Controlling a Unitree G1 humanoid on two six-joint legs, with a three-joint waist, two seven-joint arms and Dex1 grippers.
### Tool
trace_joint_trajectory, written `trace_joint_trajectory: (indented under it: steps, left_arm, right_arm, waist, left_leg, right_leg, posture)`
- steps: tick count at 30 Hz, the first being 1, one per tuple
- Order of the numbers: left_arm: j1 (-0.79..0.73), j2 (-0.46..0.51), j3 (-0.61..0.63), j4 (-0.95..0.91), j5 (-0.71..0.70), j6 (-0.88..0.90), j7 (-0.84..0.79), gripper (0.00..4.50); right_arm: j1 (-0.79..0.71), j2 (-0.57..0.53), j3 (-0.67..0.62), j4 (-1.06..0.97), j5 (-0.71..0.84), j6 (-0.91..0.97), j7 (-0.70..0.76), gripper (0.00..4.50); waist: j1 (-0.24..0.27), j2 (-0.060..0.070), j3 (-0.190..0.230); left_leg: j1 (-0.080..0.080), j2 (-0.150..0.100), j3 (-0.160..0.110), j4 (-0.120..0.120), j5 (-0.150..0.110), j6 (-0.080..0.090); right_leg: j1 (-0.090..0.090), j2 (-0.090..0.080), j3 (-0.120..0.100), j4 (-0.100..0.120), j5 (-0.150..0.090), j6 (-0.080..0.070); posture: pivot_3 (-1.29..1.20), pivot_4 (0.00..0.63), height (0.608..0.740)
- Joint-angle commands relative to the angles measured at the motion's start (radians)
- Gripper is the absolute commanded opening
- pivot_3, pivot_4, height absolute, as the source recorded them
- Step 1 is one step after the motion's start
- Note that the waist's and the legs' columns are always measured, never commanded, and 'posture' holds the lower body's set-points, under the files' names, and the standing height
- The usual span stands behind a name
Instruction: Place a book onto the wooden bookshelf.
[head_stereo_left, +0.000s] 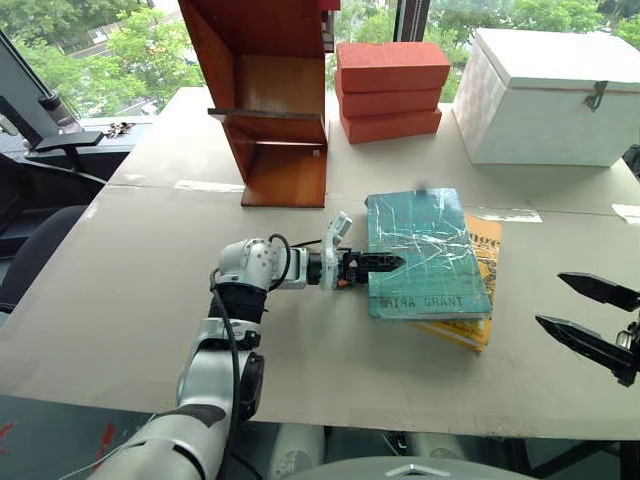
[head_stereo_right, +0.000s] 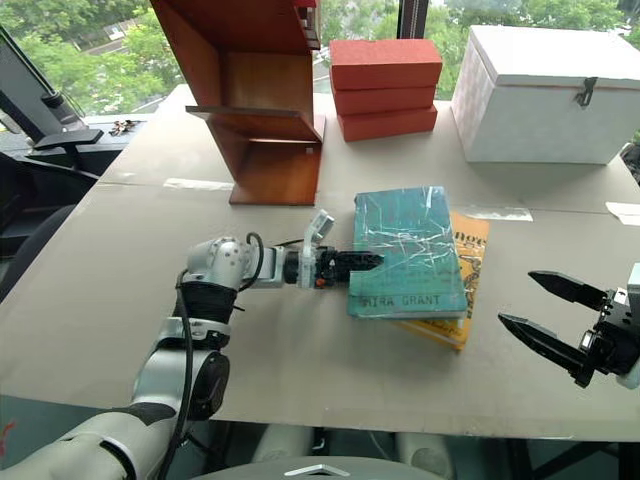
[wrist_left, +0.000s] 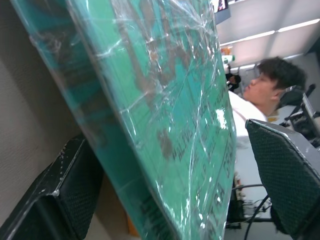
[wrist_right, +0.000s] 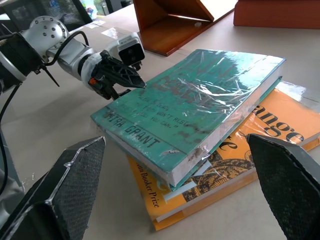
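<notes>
lies flat on the table (head_stereo_left: 150, 290), the book (head_stereo_left: 425, 250), atop a yellow-orange book (head_stereo_left: 482, 300) (well in front of the wooden bookshelf (head_stereo_left: 275, 110)). straddles the book's near-left edge, the left gripper (head_stereo_left: 385, 265), fingers spread, one above the cover, not clamped. hangs unclenched beside the stack, grasping nothing, the right gripper (head_stereo_right: 548, 315).

book (head_stereo_left: 425, 250): big, teal-green, shiny wrap, "MIRA GRANT" on cover, lying flat on top of a yellow-orange book on the counter | wooden bookshelf (head_stereo_left: 268, 95): tall, red-brown, standing upright farther back, apart from book
</notes>
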Motion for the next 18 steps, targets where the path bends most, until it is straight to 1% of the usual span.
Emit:
trace_joint_trajectory:
  steps: [1, 2, 3, 4, 5, 7, 10, 14, 15, 16, 18]
  left_arm:
    - [-0.013, -0.032, 0.026, 0.072, 0.011, 0.006, 0.026, 3.93]
    - [-0.019, -0.038, 0.044, 0.078, 0.005, 0.007, 0.032, 3.88]
    - [-0.024, -0.042, 0.059, 0.08, -0.003, 0.009, 0.035, 3.18]
    - [-0.026, -0.043, 0.071, 0.076, -0.012, 0.014, 0.034, 2.86]
    - [-0.027, -0.044, 0.08, 0.074, -0.018, 0.018, 0.033, 2.29]
    - [-0.025, -0.046, 0.098, 0.064, -0.029, 0.028, 0.034, 1.46]
    - [-0.027, -0.045, 0.13, 0.041, -0.049, 0.025, 0.027, 0.05]
    - [-0.039, -0.022, 0.135, -0.072, -0.088, -0.03, -0.049, 0.05]
    - [-0.03, 0.011, 0.076, -0.184, -0.061, -0.12, -0.115, 0.05]
    - [-0.043, 0.032, 0.043, -0.28, -0.043, -0.191, -0.15, 0.05]
    - [-0.093, 0.072, -0.012, -0.421, 0.023, -0.359, -0.186, 0.05]
  right_arm:
    - [0.009, -0.014, -0.053, -0.033, 0.032, 0.0, -0.001, 4.5]
    - [0.009, -0.013, -0.056, -0.031, 0.03, -0.001, -0.001, 4.5]
    - [0.01, -0.012, -0.058, -0.028, 0.029, -0.003, -0.001, 4.5]
    - [0.009, -0.011, -0.056, -0.027, 0.027, -0.006, -0.003, 4.5]
    - [0.008, -0.01, -0.055, -0.026, 0.025, -0.008, -0.004, 4.5]
    - [0.005, -0.008, -0.048, -0.024, 0.018, -0.013, -0.007, 4.5]
    - [-0.01, -0.01, -0.034, -0.021, 0.014, -0.017, -0.015, 4.5]
    - [-0.045, -0.014, -0.023, -0.007, 0.016, -0.015, -0.023, 4.5]
    - [-0.061, -0.014, -0.022, 0.001, 0.018, -0.017, -0.028, 4.5]
    - [-0.084, -0.013, -0.02, 0.014, 0.017, -0.022, -0.039, 4.5]
    - [-0.137, -0.011, -0.015, 0.042, 0.028, -0.026, -0.064, 4.5]
  waist:
    - [0.002, 0.0, 0.0]
    - [0.001, 0.0, 0.0]
    - [0.001, 0.0, 0.0]
    - [0.001, 0.0, 0.0]
    - [0.001, 0.0, 0.0]
    - [0.001, 0.0, 0.0]
    - [0.001, 0.0, 0.0]
    - [-0.001, -0.001, 0.001]
    - [-0.001, -0.001, 0.002]
    - [-0.002, -0.001, 0.003]
    - [-0.001, -0.002, 0.004]
  left_leg:
    - [0.0, 0.0, -0.001, 0.0, 0.0, 0.0]
    - [0.0, -0.001, -0.001, 0.0, 0.0, 0.0]
    - [0.0, -0.001, -0.001, 0.0, 0.0, 0.0]
    - [-0.001, -0.001, -0.002, 0.0, 0.0, 0.0]
    - [-0.001, -0.001, -0.002, 0.0, 0.0, 0.0]
    - [-0.002, -0.002, -0.003, 0.0, 0.0, 0.0]
    - [-0.002, -0.002, -0.004, 0.0, 0.0, 0.0]
    - [-0.002, -0.002, -0.004, 0.0, 0.0, 0.0]
    - [-0.002, -0.002, -0.004, 0.0, 0.0, 0.0]
    - [-0.002, -0.002, -0.004, 0.0, 0.0, 0.0]
    - [-0.003, -0.002, -0.004, -0.001, 0.0, 0.0]
  right_leg:
    - [0.0, 0.0, 0.0, 0.0, 0.0, 0.0]
    - [0.0, -0.001, -0.001, 0.0, 0.0, 0.0]
    - [0.0, -0.001, -0.001, 0.0, 0.0, 0.0]
    - [0.0, -0.001, -0.001, 0.0, 0.0, 0.0]
    - [0.0, -0.001, -0.001, 0.0, 0.0, 0.0]
    - [0.0, -0.001, -0.002, 0.0, 0.0, 0.0]
    - [0.0, -0.001, -0.003, 0.0, 0.0, 0.0]
    - [0.0, -0.001, -0.003, 0.0, 0.0, 0.0]
    - [0.0, -0.001, -0.003, 0.0, 0.0, -0.001]
    - [0.0, -0.001, -0.003, 0.0, 0.0, -0.001]
    - [-0.001, -0.002, -0.003, 0.0, 0.002, -0.004]
  posture:
    - [0.0, 0.15, 0.72]
    - [0.0, 0.15, 0.72]
    - [0.0, 0.15, 0.72]
    - [0.0, 0.15, 0.72]
    - [0.0, 0.15, 0.72]
    - [0.0, 0.15, 0.72]
    - [0.0, 0.15, 0.72]
    - [0.0, 0.15, 0.72]
    - [0.0, 0.15, 0.72]
    - [0.0, 0.15, 0.72]
    - [0.0, 0.15, 0.72]
